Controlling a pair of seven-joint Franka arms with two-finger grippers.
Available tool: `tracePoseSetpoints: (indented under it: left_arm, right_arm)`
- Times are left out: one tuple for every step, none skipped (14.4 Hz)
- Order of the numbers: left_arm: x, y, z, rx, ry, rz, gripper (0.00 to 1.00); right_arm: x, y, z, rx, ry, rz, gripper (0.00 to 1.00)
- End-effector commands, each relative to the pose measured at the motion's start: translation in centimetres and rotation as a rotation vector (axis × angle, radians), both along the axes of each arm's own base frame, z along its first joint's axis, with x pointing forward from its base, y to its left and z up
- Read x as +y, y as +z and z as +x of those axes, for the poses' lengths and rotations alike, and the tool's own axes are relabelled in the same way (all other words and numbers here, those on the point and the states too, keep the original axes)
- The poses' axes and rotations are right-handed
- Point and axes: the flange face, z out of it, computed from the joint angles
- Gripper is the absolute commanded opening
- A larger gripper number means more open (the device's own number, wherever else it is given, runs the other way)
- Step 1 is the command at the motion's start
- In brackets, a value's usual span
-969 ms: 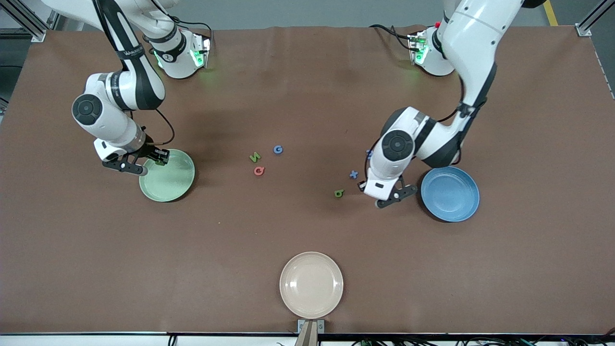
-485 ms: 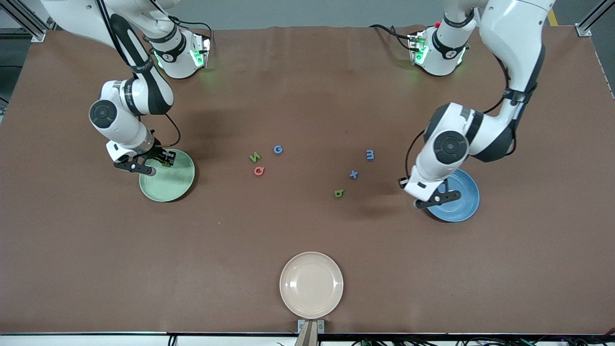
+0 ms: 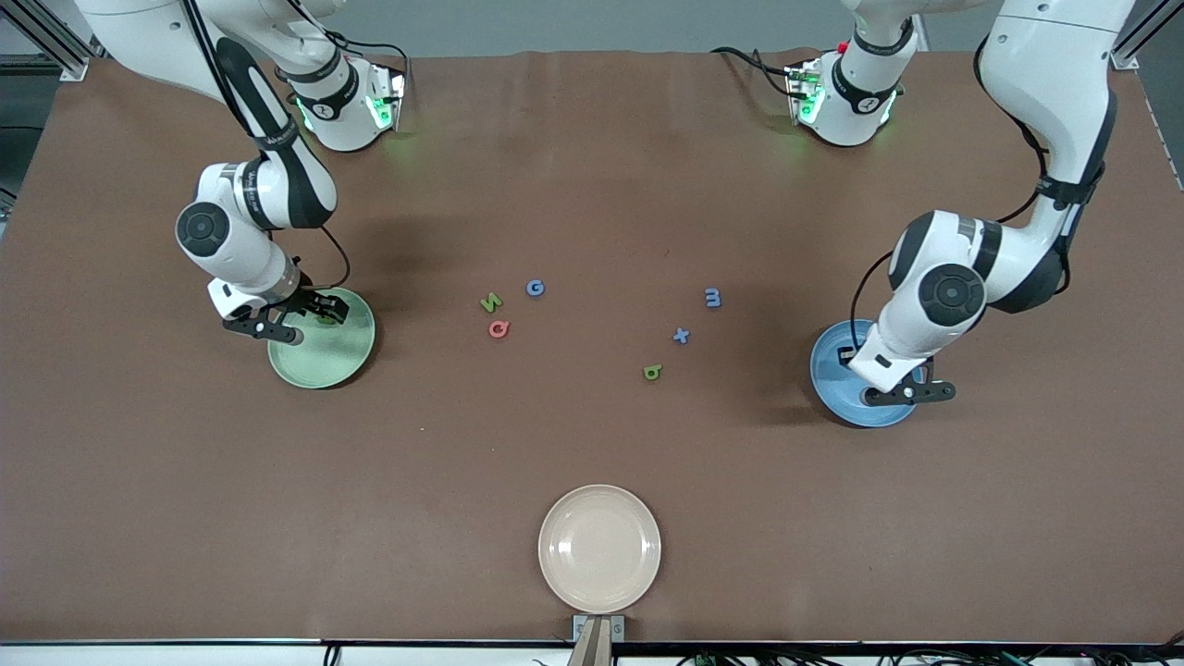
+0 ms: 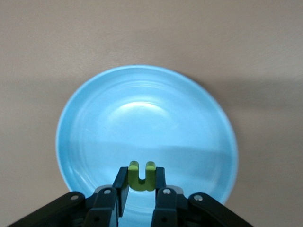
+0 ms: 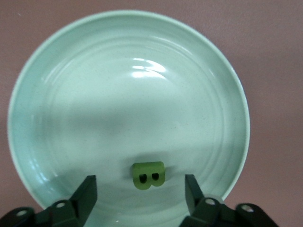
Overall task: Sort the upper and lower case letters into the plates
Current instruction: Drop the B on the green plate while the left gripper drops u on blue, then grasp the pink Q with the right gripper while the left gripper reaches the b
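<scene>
B [image 5: 148, 175] in plate [image 5: 57, 94] (right arm's end) | N [image 3: 491, 302], G [image 3: 536, 288], Q [image 3: 499, 328] mid-table

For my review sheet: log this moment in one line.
left gripper: shut on small green letter, over blue plate | right gripper: open over green plate, green B in it

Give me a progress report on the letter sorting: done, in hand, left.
Done: a green capital B lies in the pale green plate, with the open right gripper over it. In hand: the left gripper, over the blue plate, is shut on a small green letter. Left on the table: green N, blue G, red Q, blue m, blue x and a green letter.
</scene>
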Motion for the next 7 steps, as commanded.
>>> tracePoseSetpoints:
  left_arm:
    - [2.2, -0.9, -0.2, 0.002, -0.073, -0.007, 0.13]
    - [2.9, -1.5, -0.1, 0.006, -0.079, -0.014, 0.13]
    - [3.2, -1.9, -0.1, 0.006, -0.089, -0.018, 0.13]
    - [3.3, -2.4, -0.2, 0.012, -0.098, -0.022, 0.13]
    - [3.9, -2.9, -0.2, 0.019, -0.098, -0.026, 0.13]
    - [4.1, -3.1, -0.1, 0.014, -0.097, -0.03, 0.13]
    - [4.2, -3.5, -0.2, 0.02, -0.094, -0.032, 0.14]
  right_arm:
    - [2.7, 5.4, 2.8, 0.029, -0.07, 0.008, 1.0]
    - [4.8, 6.9, 3.9, 0.022, -0.109, 0.003, 1.0]
    - [6.7, 8.1, 4.7, 0.004, -0.145, 0.002, 1.0]
    - [8.5, 9.0, 5.4, -0.014, -0.185, 0.001, 1.0]
    - [10.4, 9.4, 5.8, -0.028, -0.213, 0.001, 1.0]
    - [12.4, 9.4, 6.0, -0.036, -0.241, 0.0, 1.0]
    - [14.3, 9.2, 6.4, -0.04, -0.281, -0.001, 1.0]
